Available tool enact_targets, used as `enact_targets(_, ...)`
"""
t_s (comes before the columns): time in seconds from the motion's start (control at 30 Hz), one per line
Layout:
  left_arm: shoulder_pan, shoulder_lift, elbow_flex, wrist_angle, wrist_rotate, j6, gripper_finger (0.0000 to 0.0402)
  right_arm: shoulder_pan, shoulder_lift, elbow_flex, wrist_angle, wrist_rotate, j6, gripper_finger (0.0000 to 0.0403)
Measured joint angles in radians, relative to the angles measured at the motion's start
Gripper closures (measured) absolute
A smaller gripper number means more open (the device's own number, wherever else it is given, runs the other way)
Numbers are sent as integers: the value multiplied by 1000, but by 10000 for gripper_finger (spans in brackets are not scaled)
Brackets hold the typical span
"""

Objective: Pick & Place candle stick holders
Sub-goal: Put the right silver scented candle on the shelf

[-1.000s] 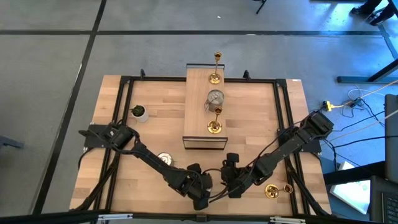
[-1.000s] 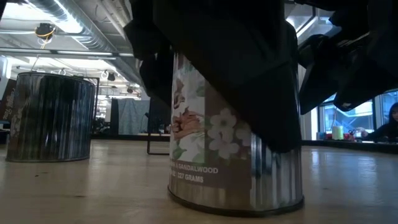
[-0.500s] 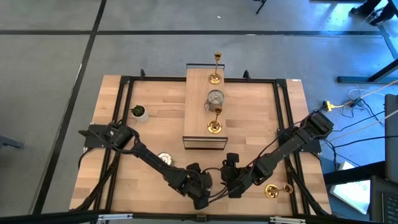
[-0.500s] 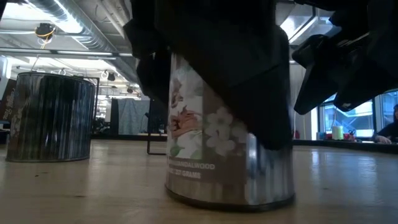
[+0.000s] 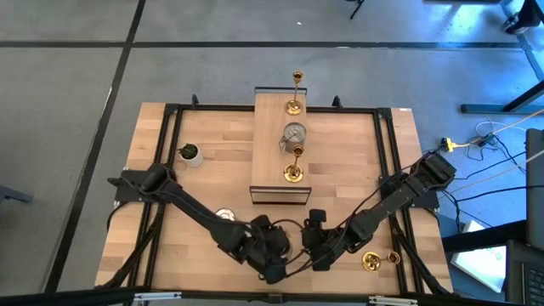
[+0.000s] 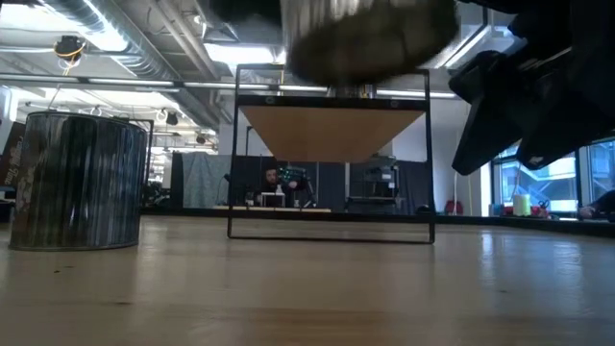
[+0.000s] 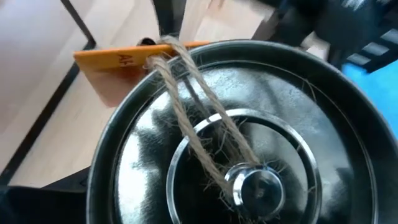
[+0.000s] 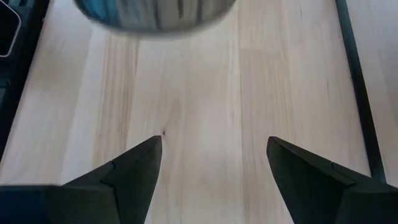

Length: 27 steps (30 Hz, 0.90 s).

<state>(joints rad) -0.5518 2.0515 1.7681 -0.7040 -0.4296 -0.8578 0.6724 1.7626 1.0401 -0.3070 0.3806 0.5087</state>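
Two grippers crowd the near edge of the bench point(image 5: 357, 153). The left gripper point(image 5: 268, 248) has the lidded silver holder point(image 6: 370, 29) hanging clear of the wood. Its fingers are spread wide around the round body, as I judge it, since the wrist view shows only the lid point(image 7: 249, 155) close under the camera. The right gripper point(image 8: 214, 140) waits just beside it, fingers apart with nothing between them but bare boards.

That holder looks like stiff, thin metal, and probably has some weight. The polished wall is slick, so it could slip or swing. The sides are the sensible place to take hold. The small knob point(image 7: 260, 186) is too small, and the twine point(image 7: 186, 93) and orange tag point(image 7: 118, 57) are too loose to trust.

The raised shelf point(image 5: 270, 119) at mid-bench is getting busy. One gold candlestick point(image 5: 295, 93) stands at its far end, another gold candlestick point(image 5: 293, 167) stands at the near end, and a second silver holder point(image 5: 294, 133) sits between them. The shelf is narrow, and the slim sticks look easy to tip.

Another silver holder point(image 6: 77, 178) stands on the bench to the left arm's side. A gold candlestick point(image 5: 376, 261) stands by the right arm. The little plant pot point(image 5: 189, 154) is well apart. There is open room to either side of the shelf, and black frame rails point(image 5: 387, 170) run along the bench edges.
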Motion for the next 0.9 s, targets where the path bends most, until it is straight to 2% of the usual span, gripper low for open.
enact_targets(0.2,-4,-37,55,-90,-18,-5,43,0,0,0,33,-1,0,110)
enact_targets(0.43,0,-41,195,-280,-33,35,43,0,0,30,25,-19,-1,110)
enact_targets(0.57,14,-41,285,-397,-45,69,43,0,0,93,-45,-9,-39,110)
enact_targets(0.73,59,-44,376,-561,-43,140,43,-1,0,192,-174,74,-61,110)
enact_targets(0.9,118,-96,392,-617,-31,230,43,-13,0,270,-286,96,-43,110)
